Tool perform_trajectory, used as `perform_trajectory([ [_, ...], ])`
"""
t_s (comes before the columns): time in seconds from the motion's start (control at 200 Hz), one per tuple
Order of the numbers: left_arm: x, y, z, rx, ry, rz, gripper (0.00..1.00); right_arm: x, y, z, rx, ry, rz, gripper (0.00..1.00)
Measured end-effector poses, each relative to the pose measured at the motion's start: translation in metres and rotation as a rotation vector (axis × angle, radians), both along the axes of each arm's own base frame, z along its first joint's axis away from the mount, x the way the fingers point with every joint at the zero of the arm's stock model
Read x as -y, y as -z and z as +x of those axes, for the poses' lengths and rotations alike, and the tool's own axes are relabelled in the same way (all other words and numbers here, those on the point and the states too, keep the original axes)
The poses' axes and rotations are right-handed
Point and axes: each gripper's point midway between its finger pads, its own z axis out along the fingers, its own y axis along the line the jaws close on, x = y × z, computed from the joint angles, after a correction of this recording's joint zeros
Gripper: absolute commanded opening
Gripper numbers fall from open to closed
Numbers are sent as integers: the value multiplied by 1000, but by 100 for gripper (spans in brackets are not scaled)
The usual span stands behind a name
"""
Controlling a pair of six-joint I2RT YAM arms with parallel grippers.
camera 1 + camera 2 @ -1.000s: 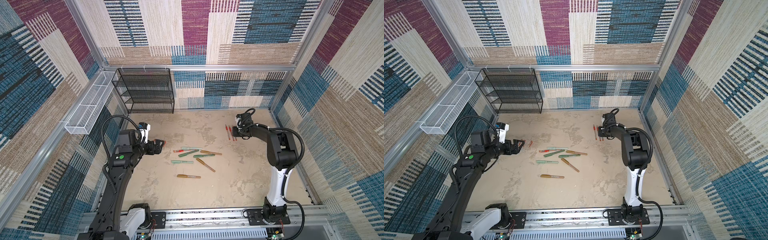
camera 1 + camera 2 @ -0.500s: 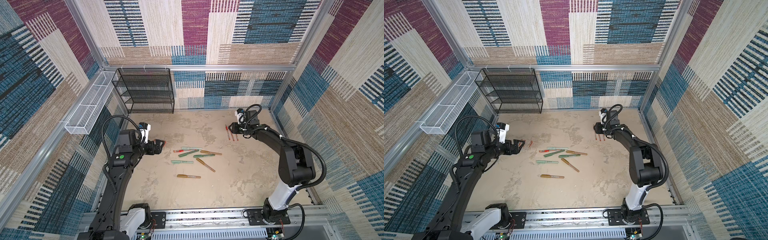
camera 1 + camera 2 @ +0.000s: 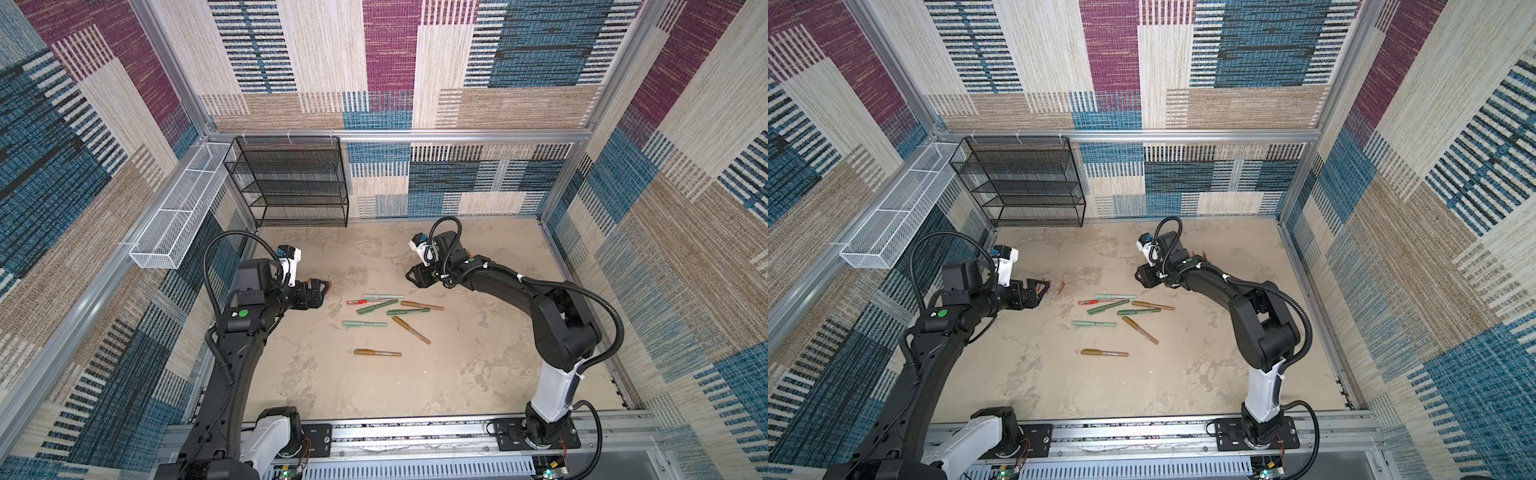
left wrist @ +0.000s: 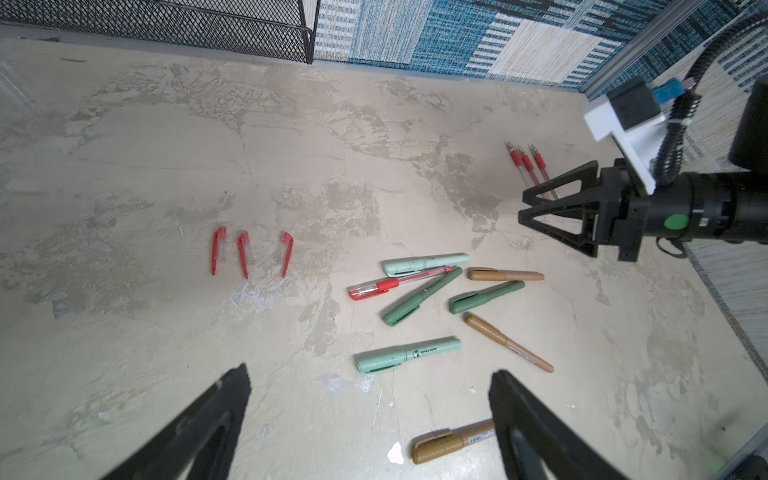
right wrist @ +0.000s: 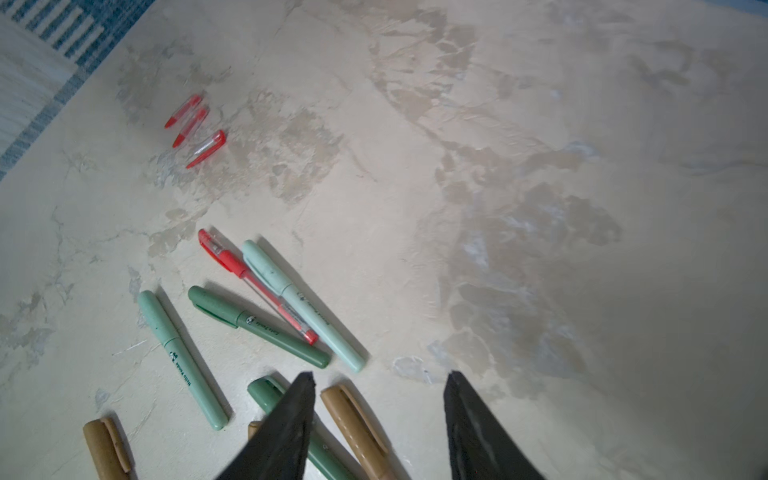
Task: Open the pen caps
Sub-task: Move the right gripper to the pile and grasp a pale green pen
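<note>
Three loose red pen caps [image 4: 245, 253] lie side by side on the table, just ahead of my left gripper [image 3: 323, 287], which is open and empty. Three uncapped red pens [image 4: 528, 166] lie at the back right, behind my right gripper [image 4: 522, 207]. Several capped pens lie mixed mid-table: a red one [image 3: 357, 301], mint [image 3: 363, 323], dark green [image 3: 376, 306] and bronze [image 3: 377, 353]. My right gripper [image 3: 411, 276] hovers at the cluster's far right edge, open with nothing between its fingers. A bronze pen [image 5: 353, 415] lies on the table below its gap.
A black mesh shelf [image 3: 291, 183] stands against the back wall at the left. A white wire basket [image 3: 178, 220] hangs on the left wall. Patterned walls close in the table on three sides, with a metal rail [image 3: 415, 432] along the front.
My right gripper has swung from the uncapped red pens at the back right toward the pen cluster, and its jaws have opened wider. The left arm has not moved.
</note>
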Motion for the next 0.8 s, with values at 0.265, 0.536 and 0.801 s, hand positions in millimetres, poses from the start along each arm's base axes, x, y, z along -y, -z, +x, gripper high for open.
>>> perform_trajectory([
  [0.265, 0, 0, 0, -1, 1, 0, 94, -36, 37, -5, -11, -117, -127, 48],
  [0.536, 0, 0, 1, -2, 0, 0, 94, -52, 63, -7, -43, -166, -172, 45],
  [0.801, 0, 0, 1, -3, 0, 0, 94, -55, 78, -9, -75, -182, -190, 39],
])
